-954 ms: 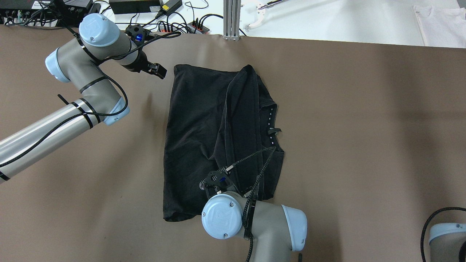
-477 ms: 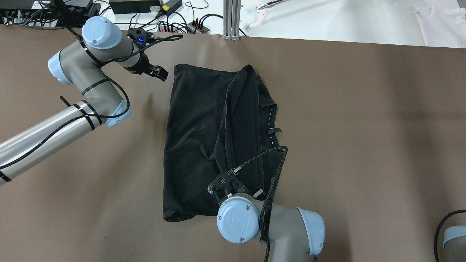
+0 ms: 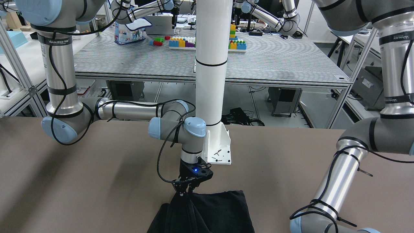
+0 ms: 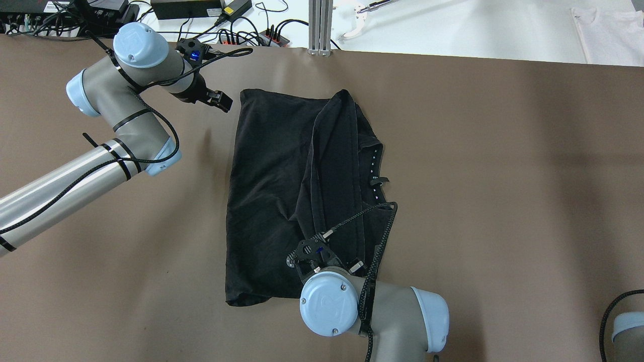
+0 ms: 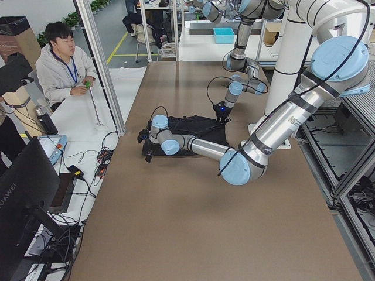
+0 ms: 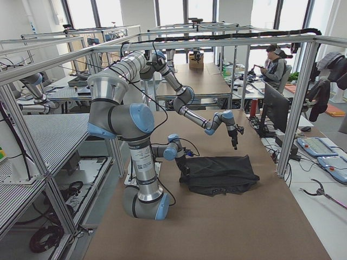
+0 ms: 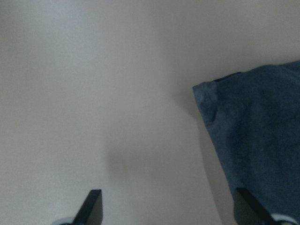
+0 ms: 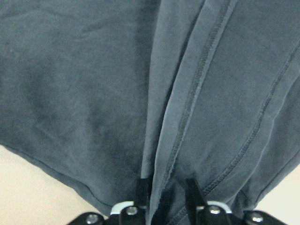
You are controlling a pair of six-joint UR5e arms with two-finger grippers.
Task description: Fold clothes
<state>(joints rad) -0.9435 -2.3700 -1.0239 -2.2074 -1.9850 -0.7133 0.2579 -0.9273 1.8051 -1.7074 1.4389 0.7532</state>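
1. In the middle of the brown desk [image 4: 503, 176], the clothes [image 4: 271, 191], one black garment, lie flat and partly folded. A long flap is already doubled over toward the middle, and the collar shows on the overhead view's right.
2. The right end effector [image 8: 166, 187] is clenched on a hemmed ridge of that flap, at the edge nearest the robot. The front-facing camera shows the cloth drawn up to it in a small peak. I judge this to be a hold for carrying the flap further across.
3. The left end effector [image 4: 221, 99] is released, its jaws wide apart over bare desk. It sits just beside the garment's far left corner without touching it, and looks placed to come in on that corner so both ends of the fold move together.
4. The right arm's black cable [image 4: 392, 205] loops above the cloth near the collar and could drag on it.
5. The white pole's base plate [image 3: 220, 149] stands near the held edge but apart from the cloth.
6. Power strips and cables [image 4: 251, 36] lie along the far edge, close to the left arm.
7. A metal post [image 4: 319, 25], a white cloth [image 4: 606, 32] and a seated person [image 5: 64, 67] are all well apart from the garment.
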